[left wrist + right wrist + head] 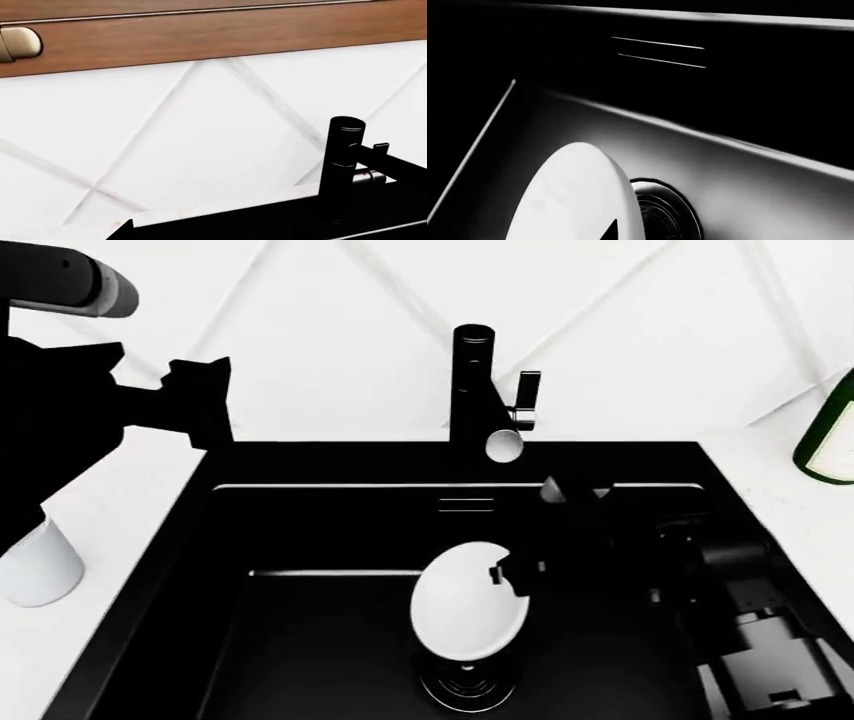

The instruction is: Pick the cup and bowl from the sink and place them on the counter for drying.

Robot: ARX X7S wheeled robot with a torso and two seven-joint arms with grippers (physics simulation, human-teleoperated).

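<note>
The white bowl (pixel 467 602) stands tilted on edge in the black sink (pixel 307 640), just above the drain (pixel 467 688). My right gripper (pixel 518 575) is shut on its right rim. In the right wrist view one dark fingertip (pixel 608 232) lies against the bowl (pixel 570 195), with the drain (pixel 670 215) behind it. The white cup (pixel 38 562) stands upright on the counter (pixel 120 510) left of the sink. My left gripper (pixel 200 405) hangs open and holding nothing above the sink's back left corner, well away from the cup.
A tall black faucet (pixel 473 390) rises at the middle of the sink's back edge and also shows in the left wrist view (pixel 343 165). A green bottle (pixel 830 430) stands on the counter at far right. A wooden cabinet with a brass handle (pixel 19 44) hangs above the tiled wall.
</note>
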